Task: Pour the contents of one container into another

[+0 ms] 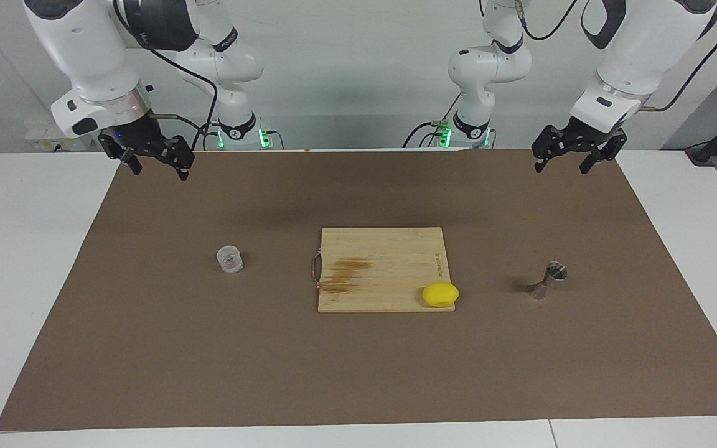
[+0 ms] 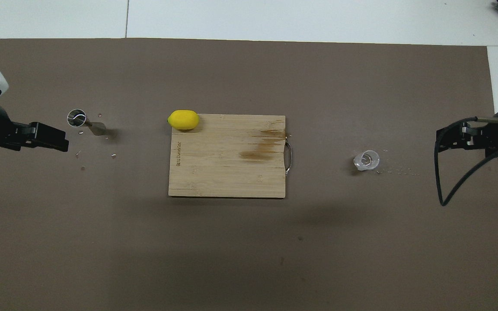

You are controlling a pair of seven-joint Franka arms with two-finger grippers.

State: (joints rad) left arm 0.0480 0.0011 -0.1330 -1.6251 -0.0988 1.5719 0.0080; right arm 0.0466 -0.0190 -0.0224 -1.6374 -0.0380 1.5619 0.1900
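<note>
Starting at the right arm's end of the surface (image 1: 35, 261), the right tool (image 1: 158, 167) hangs high over the brown mat (image 1: 358, 373), about midway along that end, its fingers spread wide and holding nothing, which suits an arm that has not begun its reach. The clear cup (image 1: 229, 259) stands upright on the mat well below that tool and nearer the middle of the mat, apart from everything else, with open mat all round it so the fingers could come down on either side; small specks lie on the mat just beside it. Next comes the wooden cutting board (image 1: 383, 261) in the middle, between the two tools and well apart from both, its metal handle turned toward the cup's end and a dark stain on its top. A yellow lemon-like lump (image 1: 440, 294) sits at the board's corner toward the left arm's end, almost wholly on the board. The steel jigger (image 1: 548, 280) appears to stand upright on the mat, one open cone up, so it could take a pour. Over the mat, about midway along the left arm's end, the left tool (image 1: 561, 163) hangs spread wide and empty, well apart from the jigger. Nothing is gripped, so the pour looks unstarted
</note>
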